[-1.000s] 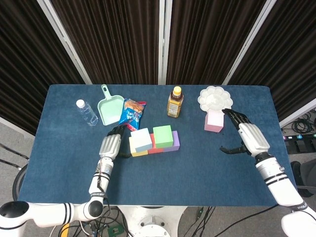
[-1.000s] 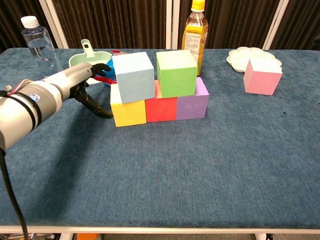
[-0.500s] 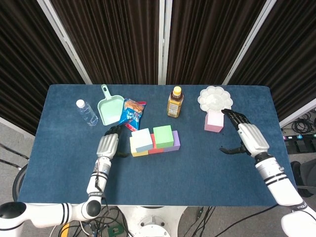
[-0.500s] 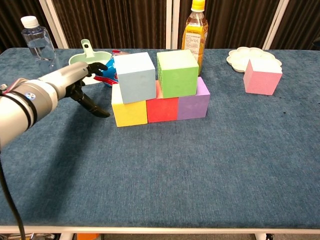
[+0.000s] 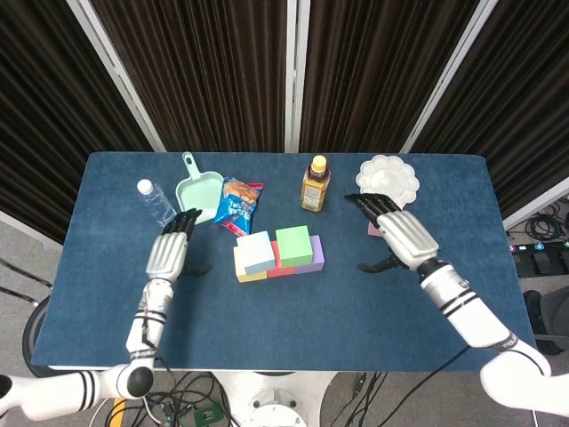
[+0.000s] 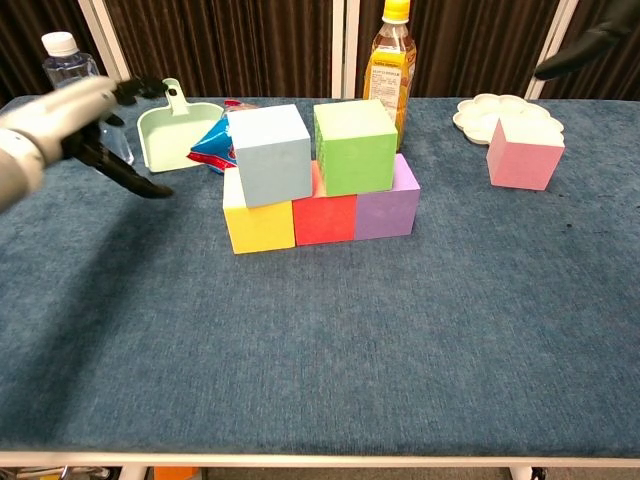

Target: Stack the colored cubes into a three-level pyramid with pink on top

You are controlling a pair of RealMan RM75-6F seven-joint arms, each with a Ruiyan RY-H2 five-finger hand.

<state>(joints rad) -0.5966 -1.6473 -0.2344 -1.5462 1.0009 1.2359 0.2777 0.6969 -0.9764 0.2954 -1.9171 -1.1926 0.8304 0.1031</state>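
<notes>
A row of yellow (image 6: 258, 222), red (image 6: 322, 215) and purple (image 6: 385, 208) cubes sits mid-table. On top of it rest a light blue cube (image 6: 268, 152) and a green cube (image 6: 353, 145). The pink cube (image 6: 525, 152) stands alone at the right, in front of a white palette (image 6: 505, 108). My left hand (image 5: 169, 249) hovers open to the left of the stack, apart from it. My right hand (image 5: 396, 233) hangs open above the pink cube, covering most of it in the head view. Only its dark fingertips (image 6: 590, 45) show in the chest view.
Along the back stand a water bottle (image 5: 156, 203), a green dustpan (image 5: 199, 197), a snack bag (image 5: 238, 205) and an orange-capped bottle (image 5: 315, 185). The blue table (image 5: 356, 302) has open cloth in front of the stack.
My left hand has pulled back left and upward, away from the light blue cube. My right hand has swung left over the pink cube. The cubes have not moved.
</notes>
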